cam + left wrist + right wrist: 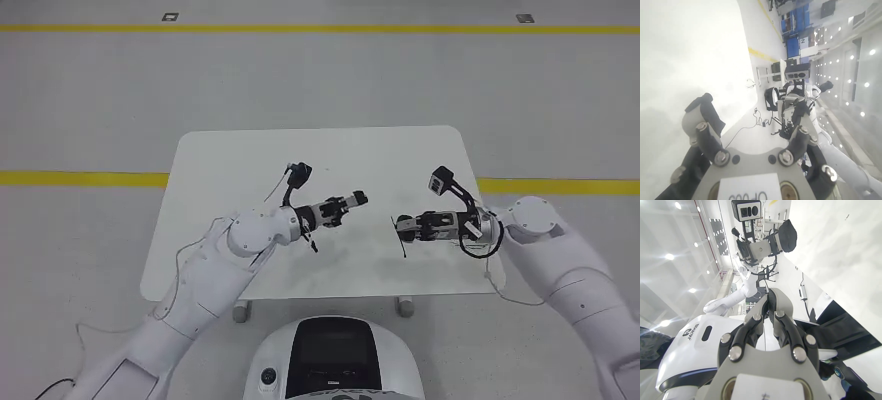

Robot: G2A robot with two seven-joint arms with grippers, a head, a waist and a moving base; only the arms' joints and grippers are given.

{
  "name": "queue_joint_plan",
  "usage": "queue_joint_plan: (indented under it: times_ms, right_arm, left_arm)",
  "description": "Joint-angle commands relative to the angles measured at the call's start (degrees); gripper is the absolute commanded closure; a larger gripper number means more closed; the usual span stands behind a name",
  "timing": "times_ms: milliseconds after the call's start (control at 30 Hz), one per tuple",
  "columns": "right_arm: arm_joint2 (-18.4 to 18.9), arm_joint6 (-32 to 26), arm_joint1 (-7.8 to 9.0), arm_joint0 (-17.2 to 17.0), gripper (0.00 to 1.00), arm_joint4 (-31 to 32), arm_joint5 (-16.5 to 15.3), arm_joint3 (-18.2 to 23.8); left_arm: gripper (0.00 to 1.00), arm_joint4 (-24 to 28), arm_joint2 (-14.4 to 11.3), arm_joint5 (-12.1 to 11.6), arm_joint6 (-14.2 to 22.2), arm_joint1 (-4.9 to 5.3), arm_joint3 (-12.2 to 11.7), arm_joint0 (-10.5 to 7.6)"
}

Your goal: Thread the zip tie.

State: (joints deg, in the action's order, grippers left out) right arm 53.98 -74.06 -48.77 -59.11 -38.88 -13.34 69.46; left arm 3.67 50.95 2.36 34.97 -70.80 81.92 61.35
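A white desk [300,160] with rounded corners fills the middle of the top view, set on a pale grey floor [100,90] crossed by two yellow lines [300,28], one near the upper edge of the frame and one level with the desk's middle. The left gripper [355,200] sits just left of the frame's centre over the lower half of the desk, pointing toward the right of the frame. In the left wrist view its black-padded grey fingers [710,111] stand well apart with nothing between them. The right gripper [402,222] lies just right of centre, pointing back toward the left gripper, and the two tips are near each other but apart. In the right wrist view its grey fingers [780,300] are pressed together on a thin black plastic zip tie [764,332]. The strip runs from the pinched tips in the middle of that frame down toward the grey mounting plate [761,370] at the lower edge, and a short piece pokes out beyond the tips. In the top view the zip tie shows as a fine dark line hanging from the right gripper's tip toward the lower edge of the frame, over the lower right part of the desk. Whether its free end touches the desk I cannot tell.
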Motion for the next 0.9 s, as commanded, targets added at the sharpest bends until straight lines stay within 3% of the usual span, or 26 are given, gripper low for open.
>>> queue_joint_plan:
  times_ms: [0,67,400,467,567,800,867]
  right_arm:
    - [0.6,-0.5,0.07,-0.5,1.00,-0.4,0.2,-0.5]
    - [1.0,-0.6,0.06,-0.6,1.00,-0.2,0.3,-1.1]
    - [0.9,1.1,-0.07,-1.0,1.00,0.3,0.5,-0.7]
    - [0.5,0.6,-0.34,-1.2,1.00,0.1,0.5,0.1]
    - [-0.1,-2.6,-0.95,-0.5,1.00,-2.0,-0.1,-1.2]
    - [-3.3,-5.6,-2.96,2.8,1.00,-5.3,0.2,-6.3]
    - [-3.3,-5.6,-2.96,2.8,1.00,-5.3,0.2,-6.3]
  left_arm:
    - [0.00,1.8,-1.4,-1.4,0.6,-0.61,-2.3,-1.70]
    - [0.00,1.4,-2.2,-2.7,1.0,-0.85,-3.1,-2.62]
    - [0.00,1.5,-2.1,-2.5,0.3,-0.85,-3.4,-2.31]
    - [0.00,2.8,-1.9,-4.6,0.7,-0.85,-3.5,-1.89]
    - [0.00,8.7,-0.8,-10.1,5.4,-0.76,-5.6,-1.73]
    - [0.00,10.7,-0.7,-16.2,7.8,-0.81,-9.4,-2.62]
    - [0.00,10.7,-0.7,-16.2,7.8,-0.81,-9.4,-2.62]
